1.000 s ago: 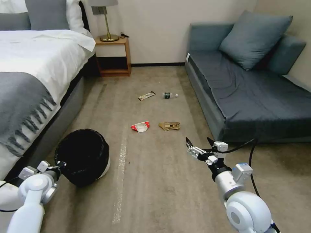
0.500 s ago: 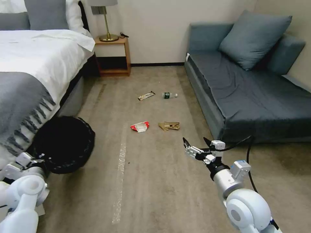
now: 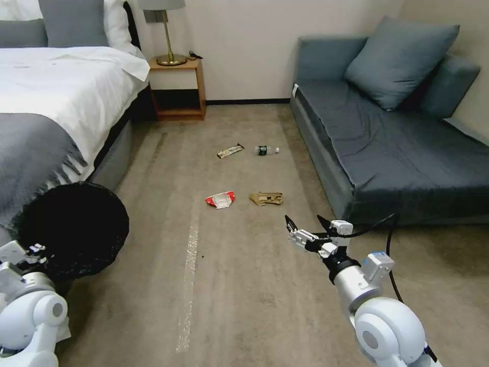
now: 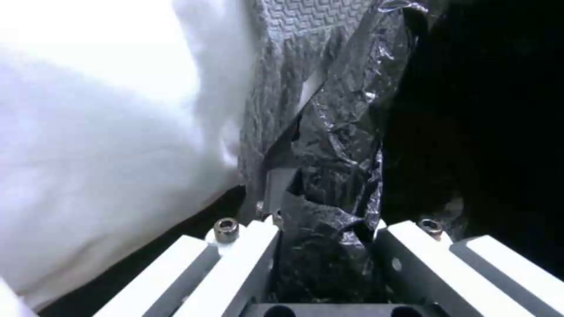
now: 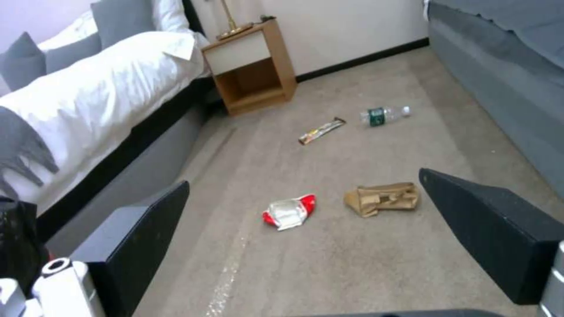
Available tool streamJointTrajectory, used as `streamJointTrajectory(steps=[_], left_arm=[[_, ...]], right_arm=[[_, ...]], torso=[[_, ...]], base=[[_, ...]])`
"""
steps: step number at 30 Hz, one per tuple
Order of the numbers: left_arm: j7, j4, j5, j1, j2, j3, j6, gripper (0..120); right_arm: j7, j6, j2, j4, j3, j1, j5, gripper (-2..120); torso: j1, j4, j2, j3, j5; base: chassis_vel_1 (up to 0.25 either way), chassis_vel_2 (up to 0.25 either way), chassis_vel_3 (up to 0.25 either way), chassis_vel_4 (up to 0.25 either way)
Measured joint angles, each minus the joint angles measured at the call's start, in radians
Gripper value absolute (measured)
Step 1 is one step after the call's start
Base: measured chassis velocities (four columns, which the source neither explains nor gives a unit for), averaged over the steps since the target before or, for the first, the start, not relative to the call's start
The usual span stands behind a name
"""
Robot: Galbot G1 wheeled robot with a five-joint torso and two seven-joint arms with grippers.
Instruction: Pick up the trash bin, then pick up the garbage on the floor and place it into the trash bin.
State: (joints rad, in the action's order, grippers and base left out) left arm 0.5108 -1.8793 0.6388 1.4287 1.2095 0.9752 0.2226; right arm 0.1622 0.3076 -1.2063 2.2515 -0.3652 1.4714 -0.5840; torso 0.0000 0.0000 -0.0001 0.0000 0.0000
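Note:
The trash bin [image 3: 71, 229], white and lined with a black bag, hangs tilted off the floor beside the bed at lower left. My left gripper [image 3: 31, 251] is shut on its rim; the left wrist view shows the bag-covered rim [image 4: 335, 176] clamped between the fingers [image 4: 246, 251]. The garbage lies on the carpet ahead: a red-and-white wrapper [image 3: 220, 199] [image 5: 289, 211], crumpled brown paper [image 3: 266, 198] [image 5: 383, 198], a long snack wrapper [image 3: 230, 151] [image 5: 321, 130] and a small clear bottle [image 3: 266, 150] [image 5: 385, 115]. My right gripper [image 3: 305, 224] [image 5: 302, 178] hovers open, short of the brown paper.
A bed [image 3: 56, 102] with a grey throw runs along the left. A blue-grey sofa [image 3: 397, 148] lines the right. A wooden nightstand [image 3: 178, 86] with a lamp stands at the back wall. A pale strip [image 3: 188, 275] marks the carpet down the middle.
The left arm has lifted the trash bin off the floor and swung it left toward the bed. The right gripper has moved left slightly.

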Motion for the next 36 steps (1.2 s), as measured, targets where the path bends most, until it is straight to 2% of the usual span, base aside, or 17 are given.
streamJointTrajectory(steps=[15, 36], left_arm=[[-0.013, -0.039, 0.06, 0.031, 0.017, -0.007, -0.017, 3], [-0.021, 0.011, 0.062, 0.015, 0.01, -0.018, -0.04, 3]], right_arm=[[-0.007, -0.021, -0.004, 0.007, -0.004, 0.016, 0.006, 100], [-0.018, -0.027, -0.018, 0.006, -0.003, 0.029, 0.025, 100]], torso=[[0.0, 0.0, 0.0, 0.0, 0.0001], [0.0, -0.0001, 0.0, 0.0, -0.0001]], base=[[0.0, 0.0, 0.0, 0.0], [-0.067, 0.064, 0.069, -0.066]])
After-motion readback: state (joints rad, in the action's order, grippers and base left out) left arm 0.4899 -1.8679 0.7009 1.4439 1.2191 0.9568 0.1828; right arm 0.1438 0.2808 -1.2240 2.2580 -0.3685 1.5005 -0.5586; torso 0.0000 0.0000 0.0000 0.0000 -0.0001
